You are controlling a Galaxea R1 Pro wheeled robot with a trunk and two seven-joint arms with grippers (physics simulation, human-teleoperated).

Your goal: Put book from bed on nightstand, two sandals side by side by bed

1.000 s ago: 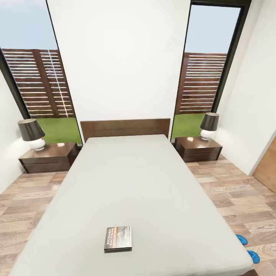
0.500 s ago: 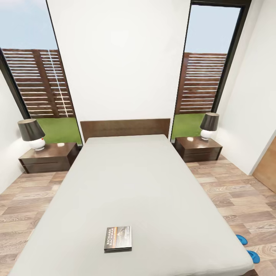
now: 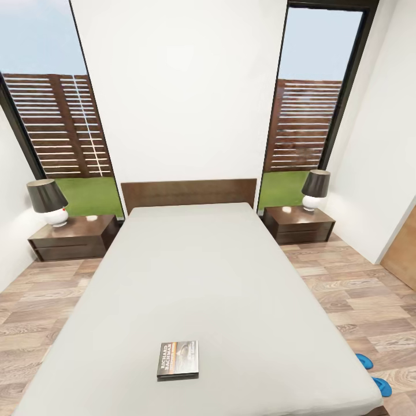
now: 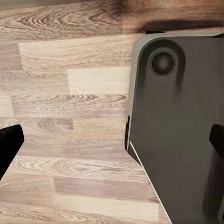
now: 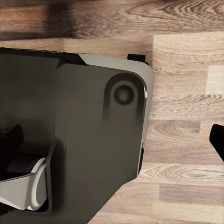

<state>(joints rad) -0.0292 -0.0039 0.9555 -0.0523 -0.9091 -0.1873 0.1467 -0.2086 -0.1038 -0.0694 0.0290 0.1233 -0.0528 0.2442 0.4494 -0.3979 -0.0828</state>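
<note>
The book point(image 3: 177, 359), dark-covered with an orange band, lies flat near the foot of the pale mattress of the bed point(image 3: 196, 271). Two blue sandals point(image 3: 364, 361) point(image 3: 382, 386) rest on the plank floor off the bed's near right corner, one behind the other. A dark nightstand point(image 3: 75, 238) stands left of the headboard and a second nightstand point(image 3: 299, 225) stands right of it. In the left wrist view my left gripper point(image 4: 112, 142) hangs open over floor and my own dark base. In the right wrist view my right gripper point(image 5: 114, 140) is likewise open above the base.
Each nightstand carries a lamp with a dark shade, one at left point(image 3: 47, 201) and one at right point(image 3: 315, 189). Tall windows flank the white wall behind the headboard point(image 3: 188, 193). A brown wood panel point(image 3: 403, 248) stands at the right wall. Floor strips run along both sides of the bed.
</note>
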